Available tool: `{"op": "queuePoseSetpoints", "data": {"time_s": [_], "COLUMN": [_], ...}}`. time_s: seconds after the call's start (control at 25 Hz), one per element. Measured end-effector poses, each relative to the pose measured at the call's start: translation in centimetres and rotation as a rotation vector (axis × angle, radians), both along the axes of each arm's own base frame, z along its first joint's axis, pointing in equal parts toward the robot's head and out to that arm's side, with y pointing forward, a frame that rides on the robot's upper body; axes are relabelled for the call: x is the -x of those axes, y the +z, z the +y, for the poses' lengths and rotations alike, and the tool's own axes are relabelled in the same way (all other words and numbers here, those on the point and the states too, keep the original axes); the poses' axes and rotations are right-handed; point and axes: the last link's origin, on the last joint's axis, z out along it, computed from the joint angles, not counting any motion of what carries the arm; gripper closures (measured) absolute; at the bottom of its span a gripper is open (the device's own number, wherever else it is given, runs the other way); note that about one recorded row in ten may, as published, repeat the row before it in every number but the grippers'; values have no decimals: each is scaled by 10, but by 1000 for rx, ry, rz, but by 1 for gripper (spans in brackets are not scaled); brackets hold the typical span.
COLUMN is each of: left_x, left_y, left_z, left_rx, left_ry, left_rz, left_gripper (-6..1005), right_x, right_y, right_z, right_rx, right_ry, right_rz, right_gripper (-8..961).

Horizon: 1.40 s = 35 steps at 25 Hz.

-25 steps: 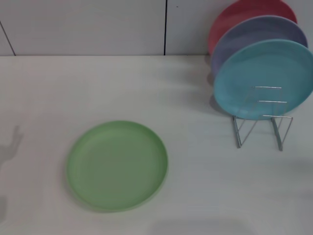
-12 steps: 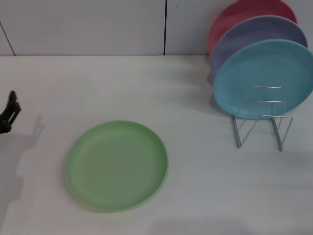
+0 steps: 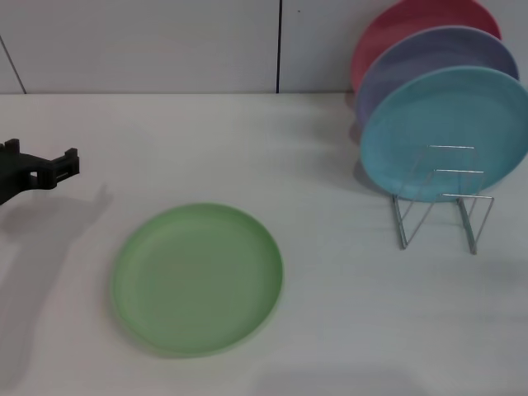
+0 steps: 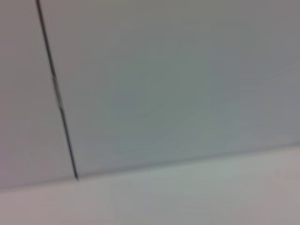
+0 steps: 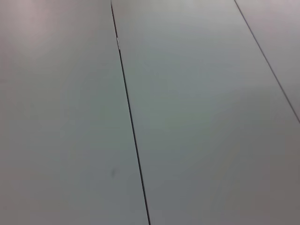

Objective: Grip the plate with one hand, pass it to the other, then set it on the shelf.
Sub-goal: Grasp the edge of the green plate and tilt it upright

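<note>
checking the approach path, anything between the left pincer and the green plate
Nothing: in the head view, only bare white table and the arm's shadow lie between the left pincer and the green plate.

Lab-like test bench: bare white table point(image 3: 330, 330), plain panelled wall point(image 3: 165, 41)

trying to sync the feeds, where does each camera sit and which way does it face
Head view: on the robot's head, looking forward and down at the table, green plate and rack; only the left gripper shows, jaws apart.
Left wrist view: faces the wall and table edge; no body.
Right wrist view: faces wall panels; no body.
Shared: the wall's dark seam.
</note>
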Motion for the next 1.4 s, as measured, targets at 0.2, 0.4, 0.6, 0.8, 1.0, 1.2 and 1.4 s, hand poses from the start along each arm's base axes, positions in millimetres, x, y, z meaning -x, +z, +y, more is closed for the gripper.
{"op": "queuePoseSetpoints", "data": {"time_s": [0.2,0.4,0.6,0.8,1.0,1.2,1.4], "left_x": [-20,-31,-32,-29,-25,-19,-13], "left_y": [2,-8,-20,-32,-38,-40,-42], "left_z": [-12,-24,-31,-33,-33,-34,-33], "left_rx": [137,281,349,400,422,432,442], "left_ry": [115,151,177,195,207,228,247], "left_rz": [-27,-71,-81,-73,-57,-52,-41], "left_gripper": [137,138,140,151,161,171,182], "right_x": [0,-1,-2,-2,-2,-2,-2], "right_y": [0,1,1,1,1,1,1], "right_z": [0,-2,-2,-4,-5,-5,-6], "right_rx": [1,-1,3,1,0,0,0], "right_ry": [2,-7,-11,-12,-12,-13,-12], "right_rz": [-3,-15,-17,-19,-20,-21,-22], "right_gripper": [139,139,139,139,139,138,138]}}
